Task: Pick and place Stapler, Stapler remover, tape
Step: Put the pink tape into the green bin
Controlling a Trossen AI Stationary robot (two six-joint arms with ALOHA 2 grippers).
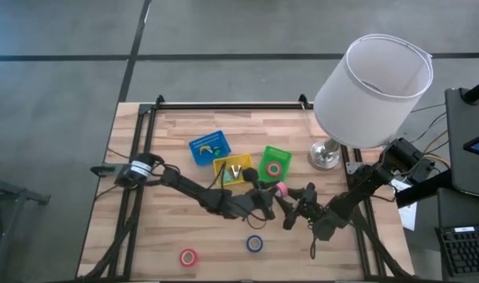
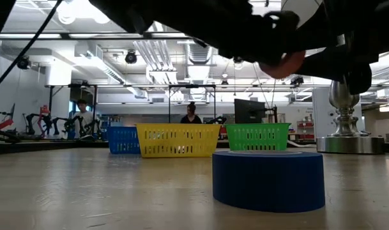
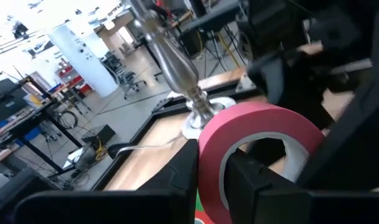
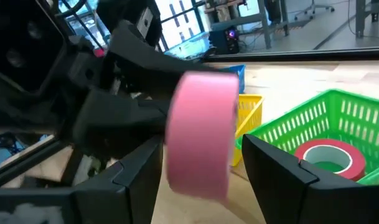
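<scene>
- Nearest in the low view, the blue tape roll (image 2: 268,179) lies flat on the counter (image 1: 168,228), not yet picked; a red roll (image 1: 189,257) lies well apart from it.
- Above mid-counter, the left hand (image 1: 264,197) is clamped on a pink tape roll (image 3: 257,146); the right hand (image 4: 201,163) has its fingers apart around it, so this looks like a handover.
- Next, I judge: right closes, left releases, then carry to the green bin (image 1: 274,163), which holds one red roll (image 4: 326,157).
- Stapler and remover are hard to make out.

No readable text, labels, brands or numbers anywhere.
</scene>
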